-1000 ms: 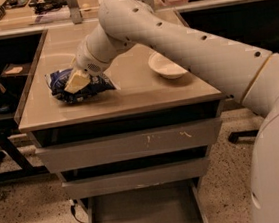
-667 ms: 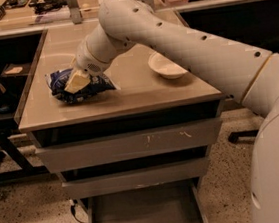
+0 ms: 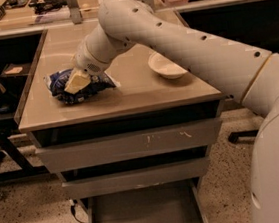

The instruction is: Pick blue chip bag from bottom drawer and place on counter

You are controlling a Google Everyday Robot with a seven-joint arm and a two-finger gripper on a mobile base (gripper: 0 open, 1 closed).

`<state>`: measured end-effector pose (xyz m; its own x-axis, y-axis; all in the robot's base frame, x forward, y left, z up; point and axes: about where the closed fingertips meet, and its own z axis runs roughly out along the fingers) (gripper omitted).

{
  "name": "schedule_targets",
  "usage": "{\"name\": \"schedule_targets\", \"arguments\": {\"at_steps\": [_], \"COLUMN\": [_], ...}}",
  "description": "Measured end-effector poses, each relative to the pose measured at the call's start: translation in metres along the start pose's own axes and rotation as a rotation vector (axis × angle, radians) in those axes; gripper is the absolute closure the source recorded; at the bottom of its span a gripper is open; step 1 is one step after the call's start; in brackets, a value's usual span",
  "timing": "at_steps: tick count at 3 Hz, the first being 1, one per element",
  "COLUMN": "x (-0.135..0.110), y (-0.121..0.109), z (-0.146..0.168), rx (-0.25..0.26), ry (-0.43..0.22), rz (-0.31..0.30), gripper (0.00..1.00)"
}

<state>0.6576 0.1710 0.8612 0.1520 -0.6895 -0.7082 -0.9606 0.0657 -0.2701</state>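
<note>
Lying on the counter (image 3: 142, 95), toward its left front: blue chip bag (image 3: 98, 84), crumpled, long axis running left to right, well apart from the white bowl (image 3: 167, 66). Gripper (image 3: 77, 82) is resting directly on top of the bag, reaching in from the right rear; whether it is pinching the foil or spread cannot be told. Bottom drawer (image 3: 141, 216) is standing open below. Placement is looking done; the coming move is likely calling for a straight lift clear of the bag.
</note>
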Motion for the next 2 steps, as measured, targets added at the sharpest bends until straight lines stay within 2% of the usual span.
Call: {"name": "schedule_targets", "arguments": {"at_steps": [1, 2], "x": [0.0, 0.0], "y": [0.0001, 0.0001], "z": [0.0001, 0.0001], "rx": [0.0, 0.0], "ry": [0.0, 0.0], "rz": [0.0, 0.0], "gripper": [0.0, 0.0]}}
